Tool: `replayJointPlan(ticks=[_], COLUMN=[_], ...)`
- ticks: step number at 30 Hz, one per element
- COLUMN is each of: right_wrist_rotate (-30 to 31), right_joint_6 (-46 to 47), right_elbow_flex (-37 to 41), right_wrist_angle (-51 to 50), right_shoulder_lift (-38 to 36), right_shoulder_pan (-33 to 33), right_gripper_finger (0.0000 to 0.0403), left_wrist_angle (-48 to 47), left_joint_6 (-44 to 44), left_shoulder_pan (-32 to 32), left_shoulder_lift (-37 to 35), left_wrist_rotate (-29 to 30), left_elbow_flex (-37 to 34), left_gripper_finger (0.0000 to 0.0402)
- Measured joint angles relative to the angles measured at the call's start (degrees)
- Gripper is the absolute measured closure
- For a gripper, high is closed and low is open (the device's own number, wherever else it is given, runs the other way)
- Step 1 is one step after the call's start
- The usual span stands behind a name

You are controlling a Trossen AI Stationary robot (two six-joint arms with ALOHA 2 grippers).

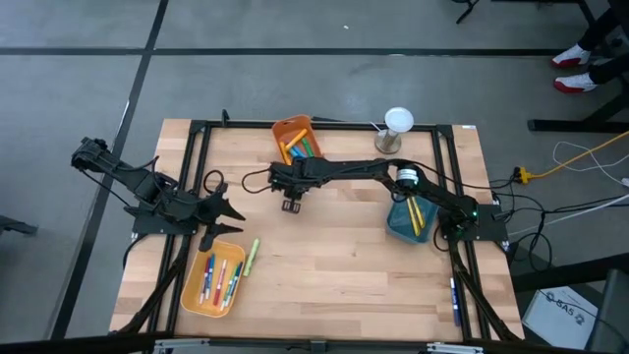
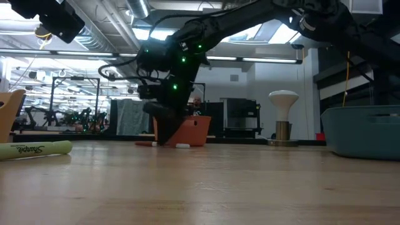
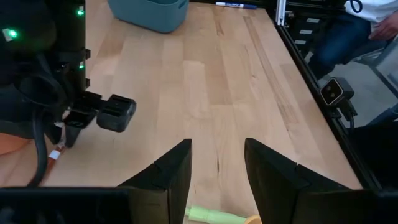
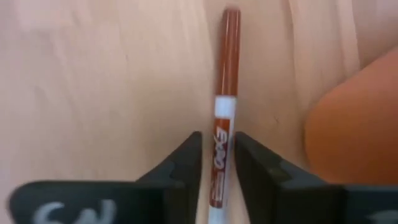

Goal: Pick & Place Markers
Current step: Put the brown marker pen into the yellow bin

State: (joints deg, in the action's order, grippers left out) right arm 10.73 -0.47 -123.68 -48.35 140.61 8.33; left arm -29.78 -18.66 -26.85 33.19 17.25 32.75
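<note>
A red Expo marker (image 4: 227, 74) with a white band lies flat on the wood next to the orange bin (image 1: 295, 133), and it also shows as the marker (image 2: 147, 144) in the low view. My right gripper (image 4: 217, 140) reaches across the table and points down. Its fingers are open a narrow gap and stand on either side of the marker's white-band end. In the high view my right gripper (image 1: 292, 205) sits just in front of the orange bin. My left gripper (image 1: 228, 211) waits open at the left, and it shows as my left gripper (image 3: 217, 152) in its wrist view. A green marker (image 1: 252, 256) lies beside the yellow bin (image 1: 197, 295), which holds several markers.
The orange bin (image 4: 348, 124) stands close beside my right gripper. A teal bin (image 1: 398, 228) with a marker in it sits under the right arm. A white-topped lamp-like stand (image 1: 396, 128) is at the far edge. A blue marker (image 3: 236, 5) lies near the right rail. A seated person (image 3: 348, 37) is beyond the table.
</note>
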Motion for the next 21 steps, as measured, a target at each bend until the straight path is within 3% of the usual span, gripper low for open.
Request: replayJointPlan(ticks=[6, 12, 17, 21], right_wrist_rotate=[1.9, 4.1, -1.2, -1.6], right_joint_6=[1.3, 1.1, -10.8, -18.6], right_elbow_flex=[-6.0, -11.3, -11.3, -10.7], right_wrist_angle=[-0.8, -1.0, -2.5, -2.8], right_shoulder_lift=[0.1, 0.0, -0.4, -0.1], right_shoulder_pan=[-1.0, -3.8, -7.2, -9.2], right_gripper_finger=[0.026, 0.0253, 0.026, 0.0266], left_wrist_angle=[0.0, 0.0, -0.1, -0.1], left_joint_6=[0.5, 0.9, 1.0, 1.9], left_shoulder_pan=[0.0, 0.0, 0.0, 0.0], left_shoulder_lift=[0.0, 0.0, 0.0, 0.0], left_wrist_rotate=[0.3, 0.3, 0.3, 0.3], left_elbow_flex=[0.0, 0.0, 0.0, 0.0], left_gripper_finger=[0.0258, 0.0258, 0.0258, 0.0258])
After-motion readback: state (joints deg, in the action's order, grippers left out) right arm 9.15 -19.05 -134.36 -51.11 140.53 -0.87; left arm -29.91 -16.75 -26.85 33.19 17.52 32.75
